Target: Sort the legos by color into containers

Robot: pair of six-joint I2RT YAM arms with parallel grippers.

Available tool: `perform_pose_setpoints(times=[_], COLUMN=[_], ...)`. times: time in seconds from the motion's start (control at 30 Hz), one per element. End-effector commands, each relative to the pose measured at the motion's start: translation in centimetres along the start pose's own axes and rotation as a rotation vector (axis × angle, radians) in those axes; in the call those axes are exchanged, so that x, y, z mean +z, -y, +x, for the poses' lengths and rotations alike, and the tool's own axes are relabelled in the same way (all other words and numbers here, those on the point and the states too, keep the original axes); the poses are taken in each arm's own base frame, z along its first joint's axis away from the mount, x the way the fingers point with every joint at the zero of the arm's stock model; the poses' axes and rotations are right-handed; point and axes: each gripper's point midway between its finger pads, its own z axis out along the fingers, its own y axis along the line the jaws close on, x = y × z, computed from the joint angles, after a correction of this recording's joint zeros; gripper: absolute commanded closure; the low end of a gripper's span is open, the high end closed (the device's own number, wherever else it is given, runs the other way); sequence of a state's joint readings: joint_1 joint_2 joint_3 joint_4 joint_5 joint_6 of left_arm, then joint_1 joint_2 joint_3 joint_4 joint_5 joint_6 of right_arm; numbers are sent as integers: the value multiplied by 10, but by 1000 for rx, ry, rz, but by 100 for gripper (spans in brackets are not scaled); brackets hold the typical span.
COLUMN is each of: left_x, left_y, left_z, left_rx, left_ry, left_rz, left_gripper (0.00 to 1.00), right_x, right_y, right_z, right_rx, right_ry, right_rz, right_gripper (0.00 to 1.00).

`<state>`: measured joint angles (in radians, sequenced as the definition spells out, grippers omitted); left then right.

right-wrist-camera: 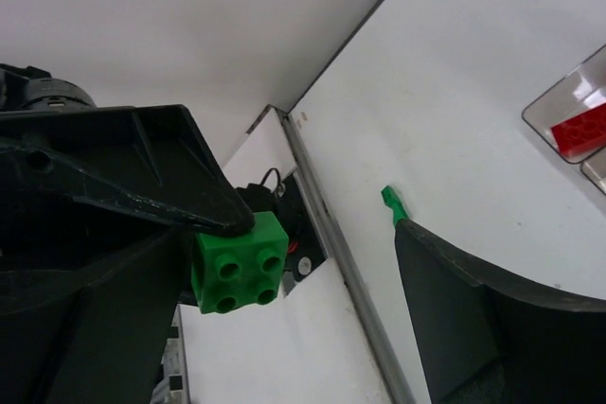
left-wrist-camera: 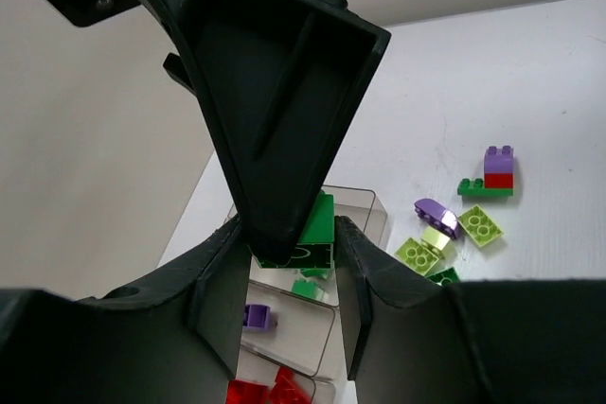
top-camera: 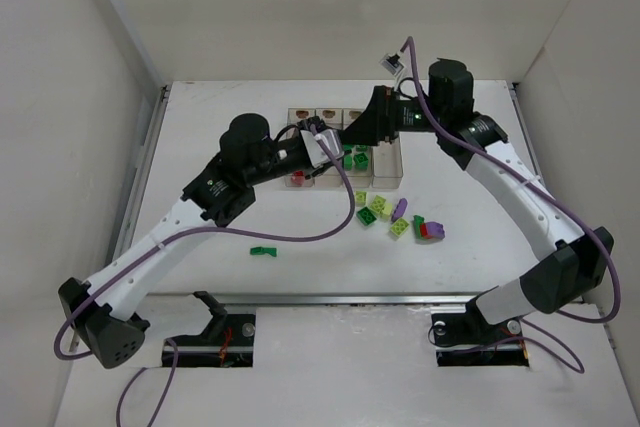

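Note:
The containers (top-camera: pixel 385 175) stand in a row behind the table's middle. In the left wrist view they hold red legos (left-wrist-camera: pixel 275 390), a purple lego (left-wrist-camera: pixel 256 317) and a green lego (left-wrist-camera: pixel 308 288), each in its own bin. My right gripper (top-camera: pixel 352 137) hangs over the bins with its jaws wide open (right-wrist-camera: pixel 303 253). A dark green brick (right-wrist-camera: pixel 237 272) touches only its left finger, and it also shows in the left wrist view (left-wrist-camera: pixel 317 229) above the green bin. My left gripper (top-camera: pixel 322 147) is closed on this brick just beside it.
Loose legos lie in front of the bins: yellow-green ones (top-camera: pixel 378 207), a purple one (top-camera: pixel 400 209) and a purple, red and green stack (top-camera: pixel 430 230). A small green piece (top-camera: pixel 262 251) lies alone at front left. The two grippers are very close together.

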<state>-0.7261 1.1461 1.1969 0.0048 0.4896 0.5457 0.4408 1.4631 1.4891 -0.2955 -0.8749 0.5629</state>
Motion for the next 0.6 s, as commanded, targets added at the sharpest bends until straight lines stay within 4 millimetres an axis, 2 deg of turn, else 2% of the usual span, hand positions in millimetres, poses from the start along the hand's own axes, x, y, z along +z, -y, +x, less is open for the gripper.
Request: perform_pose_setpoints(times=[0.0, 0.03, 0.07, 0.1, 0.2, 0.27, 0.37, 0.4, 0.5, 0.53, 0.57], left_x=[-7, -7, -8, -8, -8, -11, -11, -10, -11, -10, -10], left_y=[0, 0, 2, 2, -1, -5, -8, -9, -14, -14, -14], left_z=[-25, -25, -30, -30, -23, -27, -24, -21, -22, -16, -16], left_rx=[66, 66, 71, 71, 65, 73, 73, 72, 75, 71, 70], left_ry=[81, 81, 92, 92, 69, 78, 70, 64, 62, 50, 50], left_rz=[-6, -6, -2, -2, -29, -50, -70, -81, -106, -110, -110], left_gripper=[100, 100, 100, 100, 100, 100, 100, 100, 100, 100, 100], right_x=[-4, -2, -2, -2, -5, -7, -7, -6, -7, -7, -7], right_y=[-34, -32, -32, -32, -37, -42, -40, -44, -44, -44, -44], right_z=[-4, -2, -2, -2, -1, -1, 1, 5, 7, 7, 7], right_rx=[-62, -55, -55, -55, -64, -63, -55, -57, -56, -56, -56], right_ry=[4, -9, -9, -9, -9, -11, -15, -27, -28, -28, -28], right_rz=[-120, -128, -128, -128, -139, -149, -146, -160, -160, -160, -160], right_gripper=[8, 13, 23, 27, 37, 41, 53, 63, 79, 88, 92])
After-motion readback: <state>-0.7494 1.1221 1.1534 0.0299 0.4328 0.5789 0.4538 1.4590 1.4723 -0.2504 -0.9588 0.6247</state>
